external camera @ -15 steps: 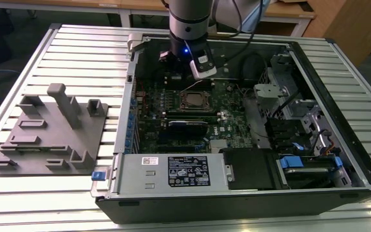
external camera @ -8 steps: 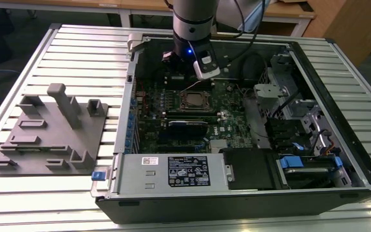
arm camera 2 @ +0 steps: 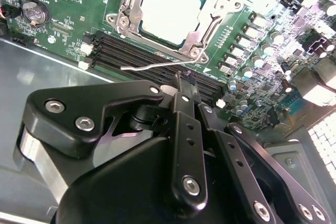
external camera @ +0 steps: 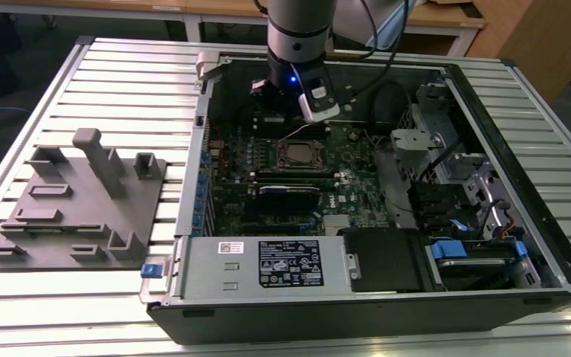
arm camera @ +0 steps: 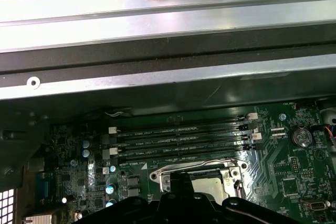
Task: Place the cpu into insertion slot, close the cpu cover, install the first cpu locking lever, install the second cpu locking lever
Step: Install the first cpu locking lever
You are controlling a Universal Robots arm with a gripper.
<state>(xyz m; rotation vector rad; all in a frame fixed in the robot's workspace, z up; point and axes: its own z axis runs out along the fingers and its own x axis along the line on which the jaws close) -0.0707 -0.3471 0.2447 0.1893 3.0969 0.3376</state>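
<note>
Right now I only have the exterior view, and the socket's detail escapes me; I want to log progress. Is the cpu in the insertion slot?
Observer: Yes. In the second wrist view the cpu lies flat, and the cpu cover is down around it, framing its pale top.
Operator: Are the locking levers done?
Observer: One thin wire lever lies loose beside the cover, over the memory slots; it looks unlatched.
Operator: Where's the gripper?
Observer: The gripper hangs just short of that lever's middle, not touching it as far as I can tell.
</note>
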